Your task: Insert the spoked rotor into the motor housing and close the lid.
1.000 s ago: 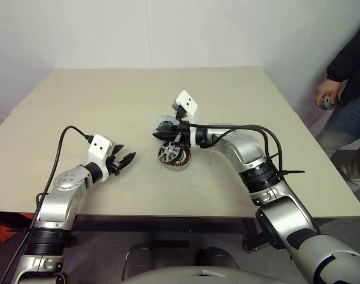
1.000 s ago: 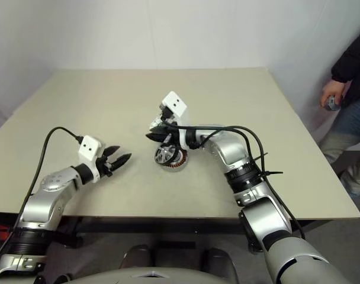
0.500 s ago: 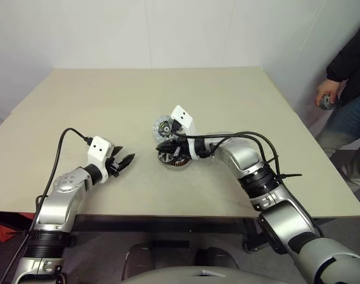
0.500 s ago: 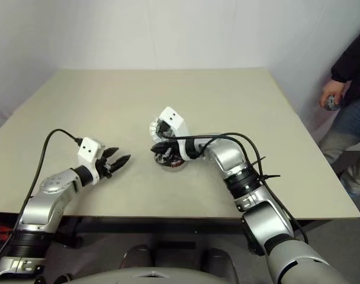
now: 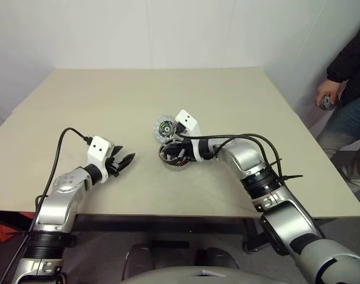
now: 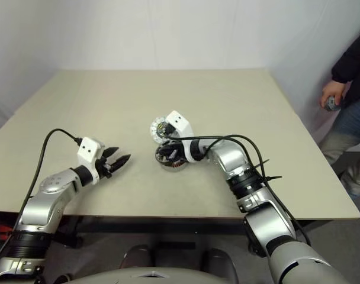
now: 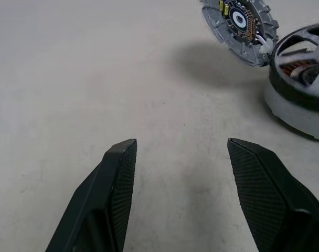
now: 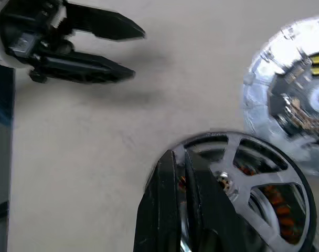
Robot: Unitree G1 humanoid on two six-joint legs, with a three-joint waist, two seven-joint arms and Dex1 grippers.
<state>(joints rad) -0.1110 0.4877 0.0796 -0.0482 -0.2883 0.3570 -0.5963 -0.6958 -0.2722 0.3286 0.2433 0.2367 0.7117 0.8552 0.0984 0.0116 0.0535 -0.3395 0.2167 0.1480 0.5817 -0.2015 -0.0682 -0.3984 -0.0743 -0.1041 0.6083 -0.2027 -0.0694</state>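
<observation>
Mid-table, the black spoked rotor [image 8: 238,184] sits in the copper-wound housing [image 5: 175,157], right gripper [image 8: 181,163] shut over its spokes. Shiny round lid [image 5: 164,126] flipped open just behind. Left gripper [image 7: 183,157] spread, empty, over to the left.

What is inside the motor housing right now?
The spoked rotor sits in the motor housing, the shut right gripper at its spokes. Copper windings show between the spokes; the housing's floor is covered. The lid lies open beside it.
</observation>
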